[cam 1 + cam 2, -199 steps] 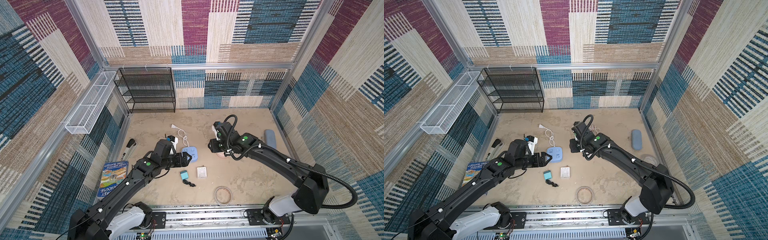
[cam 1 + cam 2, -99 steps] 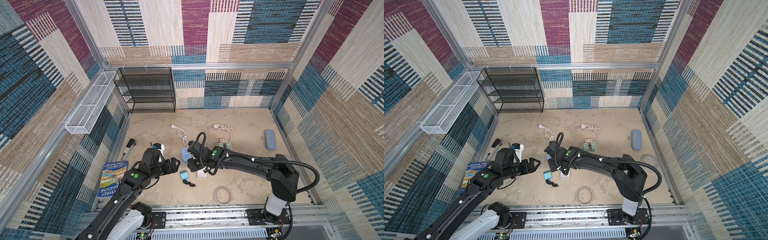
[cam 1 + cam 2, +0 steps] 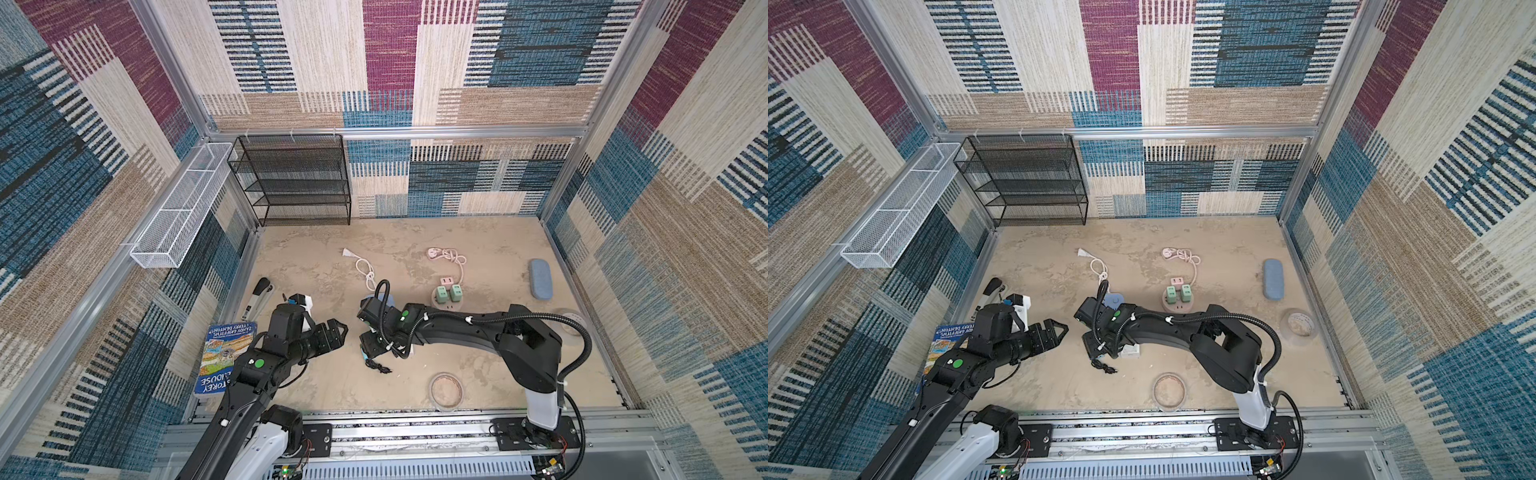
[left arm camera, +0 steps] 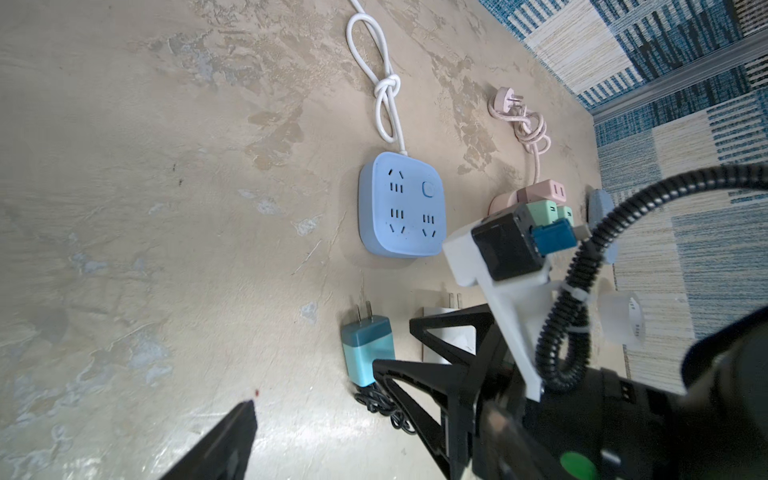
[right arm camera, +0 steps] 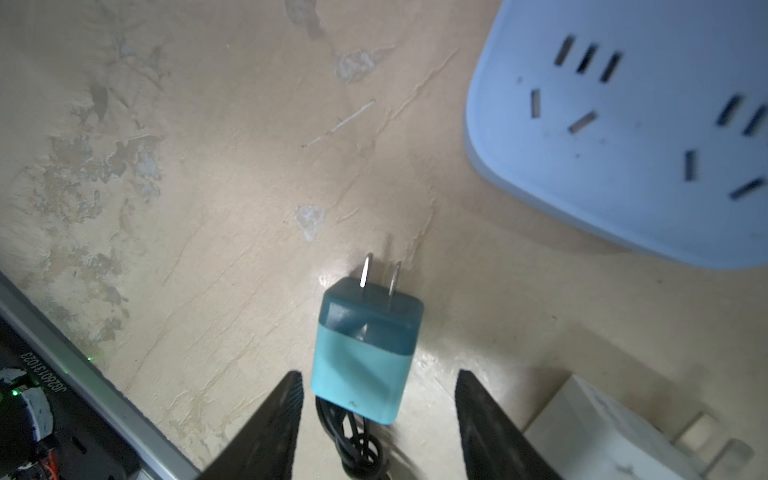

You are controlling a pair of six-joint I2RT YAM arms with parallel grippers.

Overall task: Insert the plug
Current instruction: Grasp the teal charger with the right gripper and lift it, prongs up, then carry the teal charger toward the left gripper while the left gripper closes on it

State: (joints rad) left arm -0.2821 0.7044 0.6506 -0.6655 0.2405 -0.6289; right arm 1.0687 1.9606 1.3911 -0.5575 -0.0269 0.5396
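Note:
The plug (image 5: pixel 365 345) is a teal block with two metal prongs and a coiled black cable (image 5: pixel 357 444), lying flat on the floor. My right gripper (image 5: pixel 378 376) hangs just over its cable end, open, one finger on each side and neither touching it. The prongs point toward the light-blue power strip (image 5: pixel 623 124), which lies a short way beyond. In a top view my right gripper (image 3: pixel 374 349) covers most of the plug. My left gripper (image 3: pixel 338 336) hovers to the left of the plug (image 4: pixel 368 345), open and holding nothing.
A white adapter (image 5: pixel 602 432) lies right beside the plug. A pink round strip with green adapters (image 3: pixel 446 296) sits behind my right arm. A tape roll (image 3: pixel 446 390), a book (image 3: pixel 224 357), a stapler (image 3: pixel 259 293), a blue case (image 3: pixel 540 278) and a black rack (image 3: pixel 299 178) ring the floor.
My right arm swung from above the pink strip back and left to the plug, and its jaws have been opening. My left gripper drew back left from the power strip.

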